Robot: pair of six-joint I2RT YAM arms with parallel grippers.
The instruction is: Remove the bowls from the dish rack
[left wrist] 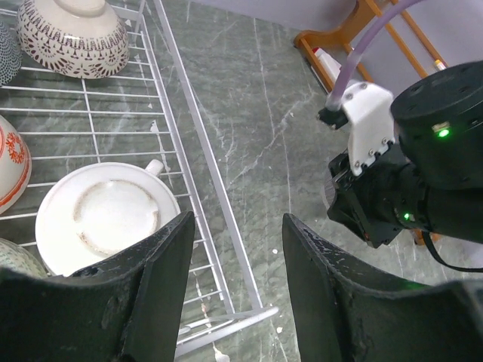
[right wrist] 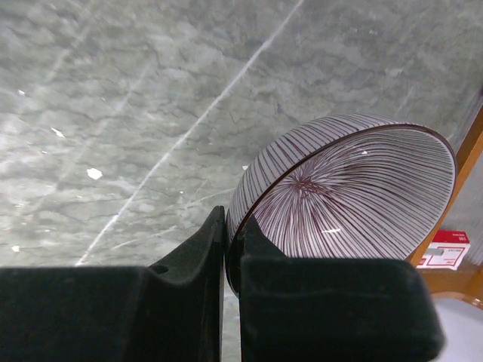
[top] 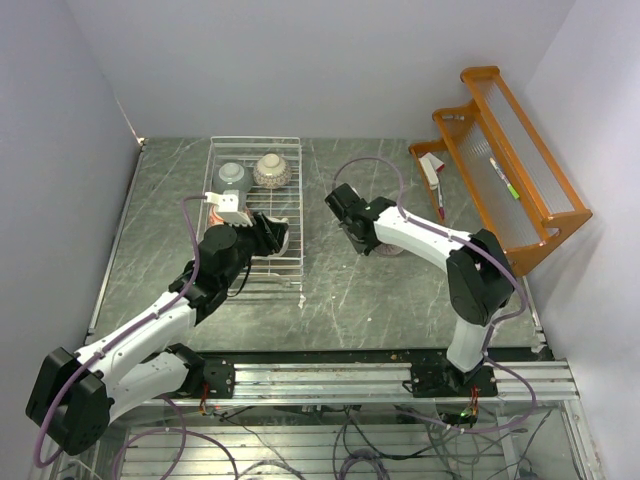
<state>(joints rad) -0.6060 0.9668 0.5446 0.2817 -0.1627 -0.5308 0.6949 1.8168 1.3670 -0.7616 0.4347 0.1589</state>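
Observation:
The white wire dish rack (top: 301, 200) lies at the back left of the table. A grey bowl (top: 231, 176) and a lace-patterned bowl (top: 272, 170) sit at its far end. In the left wrist view, the patterned bowl (left wrist: 72, 34), a red-marked bowl (left wrist: 7, 170) and an upside-down cream bowl with a small handle (left wrist: 106, 215) lie in the rack (left wrist: 205, 151). My left gripper (left wrist: 238, 226) is open and empty above the rack's right rail (top: 275, 235). My right gripper (right wrist: 232, 226) is shut on the rim of a purple-striped bowl (right wrist: 347, 196), tilted just above the table, right of the rack (top: 388, 247).
An orange wooden shelf rack (top: 510, 160) stands at the back right, with a red-and-white box (right wrist: 445, 249) beside it. The right arm's wrist (left wrist: 407, 173) is close to the right of my left gripper. Grey walls close in the table.

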